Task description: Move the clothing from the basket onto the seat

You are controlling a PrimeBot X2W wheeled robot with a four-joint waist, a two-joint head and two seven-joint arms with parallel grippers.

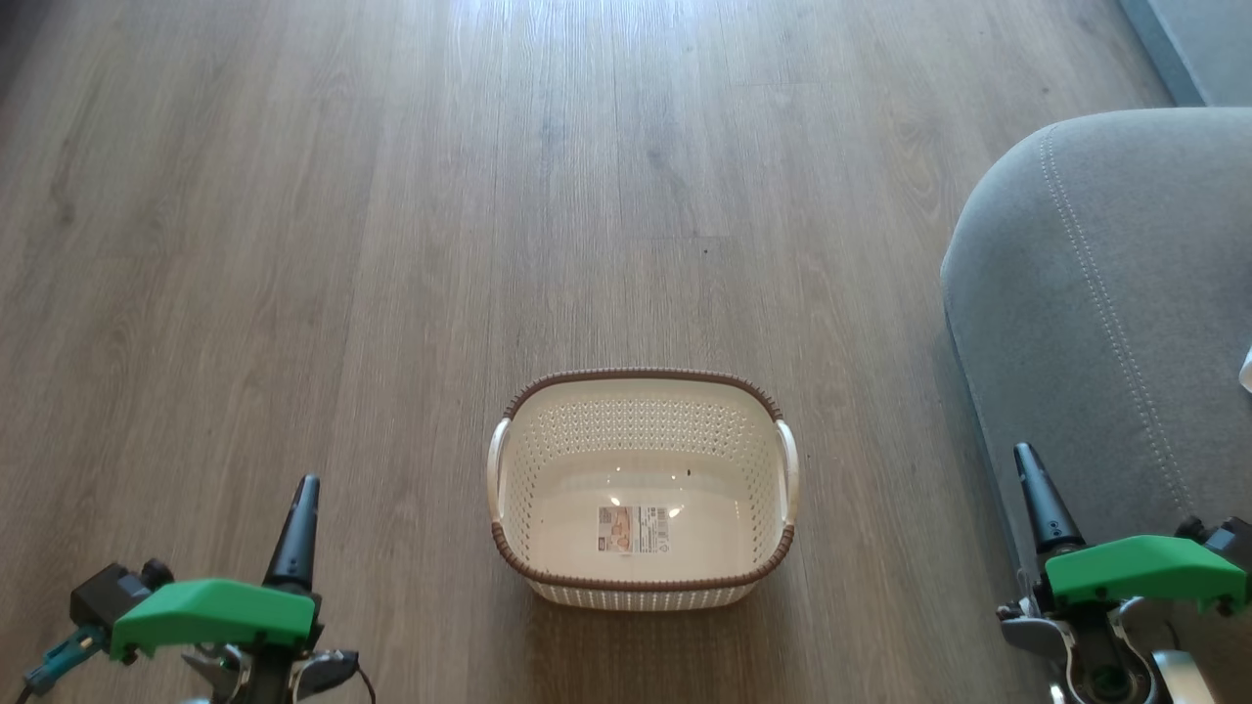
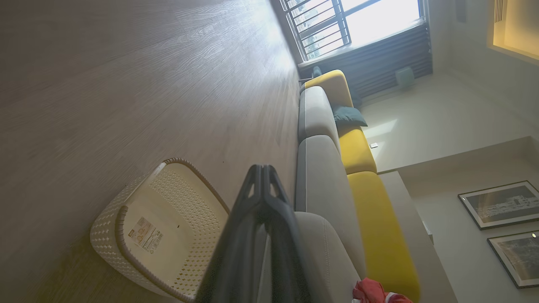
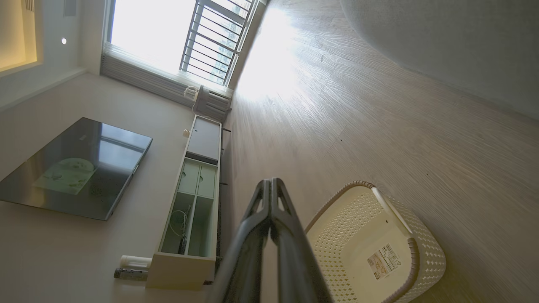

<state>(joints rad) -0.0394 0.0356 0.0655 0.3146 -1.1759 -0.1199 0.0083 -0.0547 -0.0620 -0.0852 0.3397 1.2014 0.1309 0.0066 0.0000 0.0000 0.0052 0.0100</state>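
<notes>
Ahead on the floor (image 1: 293,196), midway between the left gripper (image 1: 307,494) and the right gripper (image 1: 1025,458): the basket (image 1: 641,374), long axis across the head view, equally near to both arms. Holds nothing, only a label sticker (image 1: 636,528) on its bottom. Clothing (image 2: 371,291) away on the robot's right side, lying on the seat (image 1: 1105,293) as a crumpled red heap with a bit of white trim; right arm the nearer one. Both pairs of jaws pressed together, gripping nothing. Judging from this, nothing more to pick out of the basket; probably no further reach needed toward it.
</notes>
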